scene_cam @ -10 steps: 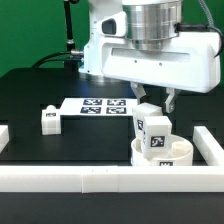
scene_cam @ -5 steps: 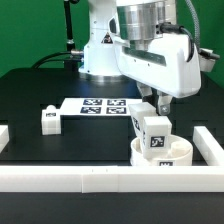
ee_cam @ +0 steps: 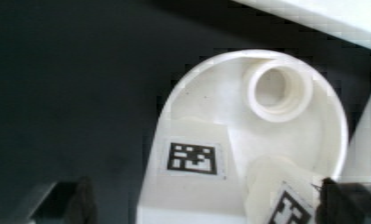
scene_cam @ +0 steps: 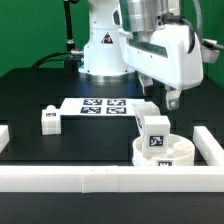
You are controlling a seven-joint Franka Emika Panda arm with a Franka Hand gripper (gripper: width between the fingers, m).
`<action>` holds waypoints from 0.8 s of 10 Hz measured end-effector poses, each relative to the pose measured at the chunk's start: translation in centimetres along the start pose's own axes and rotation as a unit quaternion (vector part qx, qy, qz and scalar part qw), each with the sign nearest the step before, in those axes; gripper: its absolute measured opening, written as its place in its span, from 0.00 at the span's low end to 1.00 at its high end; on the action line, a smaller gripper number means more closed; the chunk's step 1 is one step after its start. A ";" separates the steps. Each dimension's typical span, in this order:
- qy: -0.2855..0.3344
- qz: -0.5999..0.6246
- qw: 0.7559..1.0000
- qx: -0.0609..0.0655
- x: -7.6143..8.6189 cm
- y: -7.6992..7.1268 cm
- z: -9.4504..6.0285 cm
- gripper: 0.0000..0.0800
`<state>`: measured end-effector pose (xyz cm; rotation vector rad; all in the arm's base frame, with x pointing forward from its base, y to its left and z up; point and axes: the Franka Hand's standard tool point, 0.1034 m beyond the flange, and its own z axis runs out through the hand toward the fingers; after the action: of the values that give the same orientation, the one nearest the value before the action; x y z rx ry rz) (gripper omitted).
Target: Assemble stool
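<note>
The round white stool seat (scene_cam: 165,157) lies on the black table in the corner of the white rails. One tagged leg (scene_cam: 152,131) stands upright on it, and a second white leg (scene_cam: 143,111) shows just behind. A third leg (scene_cam: 49,119) lies loose at the exterior view's left. My gripper (scene_cam: 172,99) hangs open and empty above and behind the seat, clear of the legs. In the wrist view the seat (ee_cam: 217,110) shows an empty socket (ee_cam: 280,88) and the legs show tags. The upright leg (ee_cam: 288,195) sits near one finger of the gripper (ee_cam: 208,205).
The marker board (scene_cam: 100,105) lies flat behind the loose leg. White border rails run along the front (scene_cam: 70,179) and the exterior view's right (scene_cam: 210,148). A short rail end (scene_cam: 4,135) sits at the left edge. The robot base (scene_cam: 100,55) stands at the back.
My gripper has opened wider and turned, staying near the upright leg. The leg stays standing on the seat. The loose leg has not moved.
</note>
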<state>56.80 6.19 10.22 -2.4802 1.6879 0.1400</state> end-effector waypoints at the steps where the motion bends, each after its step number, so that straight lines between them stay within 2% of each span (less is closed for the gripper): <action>1: -0.002 -0.047 0.999 0.004 -0.2 -0.2 -0.8 0.80; 4: -0.001 -0.199 0.980 0.001 0.0 0.0 -0.4 0.81; 5: 0.009 -0.282 0.959 -0.001 0.1 -0.1 -0.1 0.81; 8: 0.018 -0.505 0.863 -0.017 -0.3 -0.4 -0.1 0.81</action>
<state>57.10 6.58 10.38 -3.0172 0.2059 0.0004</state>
